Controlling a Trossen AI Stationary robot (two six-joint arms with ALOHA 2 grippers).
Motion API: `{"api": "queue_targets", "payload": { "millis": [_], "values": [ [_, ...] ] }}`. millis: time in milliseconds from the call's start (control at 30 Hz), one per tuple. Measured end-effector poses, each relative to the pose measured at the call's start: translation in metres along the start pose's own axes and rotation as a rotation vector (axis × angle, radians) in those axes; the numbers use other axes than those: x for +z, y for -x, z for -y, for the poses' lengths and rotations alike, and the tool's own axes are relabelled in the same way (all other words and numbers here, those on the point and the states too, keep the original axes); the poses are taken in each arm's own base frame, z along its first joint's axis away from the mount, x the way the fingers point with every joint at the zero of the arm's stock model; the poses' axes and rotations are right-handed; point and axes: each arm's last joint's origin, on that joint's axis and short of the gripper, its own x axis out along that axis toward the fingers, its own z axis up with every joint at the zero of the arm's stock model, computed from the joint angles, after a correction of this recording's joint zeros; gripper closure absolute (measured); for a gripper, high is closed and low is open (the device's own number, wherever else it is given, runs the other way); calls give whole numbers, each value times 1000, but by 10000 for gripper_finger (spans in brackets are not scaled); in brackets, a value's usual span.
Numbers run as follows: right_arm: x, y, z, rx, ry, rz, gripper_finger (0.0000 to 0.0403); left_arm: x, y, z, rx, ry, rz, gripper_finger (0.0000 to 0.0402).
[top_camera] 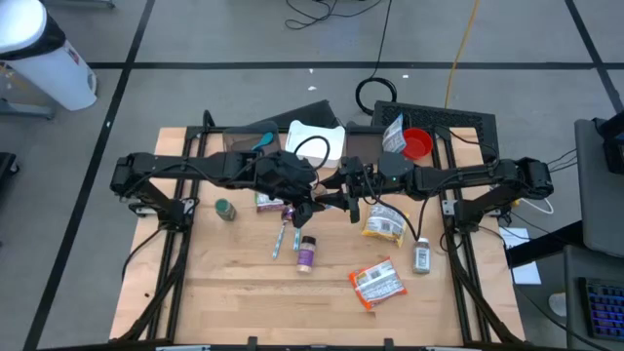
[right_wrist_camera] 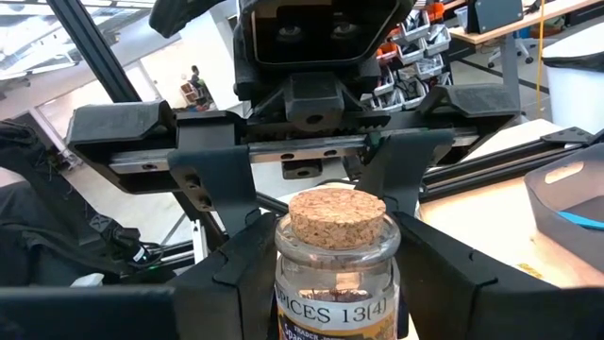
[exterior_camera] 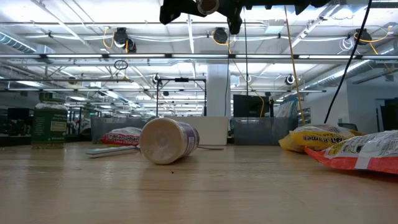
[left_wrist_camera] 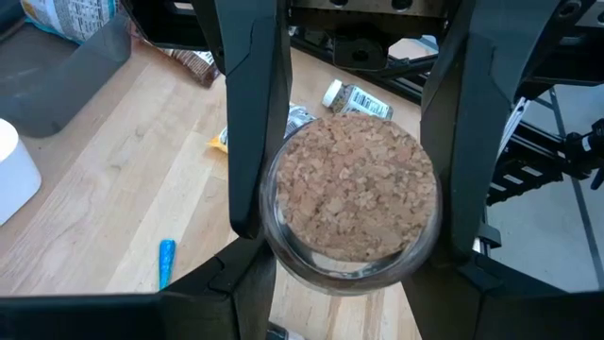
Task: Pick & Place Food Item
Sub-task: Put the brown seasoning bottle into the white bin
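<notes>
Near the middle of the high view, above the table (top_camera: 224,292), both grippers meet on one cork-stoppered spice jar (right_wrist_camera: 336,260). The left gripper (left_wrist_camera: 351,203) opens its fingers around the glass sides, cork facing its camera. The right gripper (right_wrist_camera: 330,274) grips the jar body, label reading "SPICES 13(4)".
</notes>
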Motion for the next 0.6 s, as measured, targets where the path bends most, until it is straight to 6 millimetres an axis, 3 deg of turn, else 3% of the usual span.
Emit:
{"api": "queue_targets", "payload": {
  "millis": [167,433,600],
  "values": [
    [-1,0,1,-6,-11,-5,232,1,0,0,16,-2,18,175],
    [-1,0,1,-7,-7,-4,232,1,0,0,15,-8,16,193],
    [0,0,2,-8,-4,-1,232,1,1,1,-10,-1,8,161]
  ]
}}
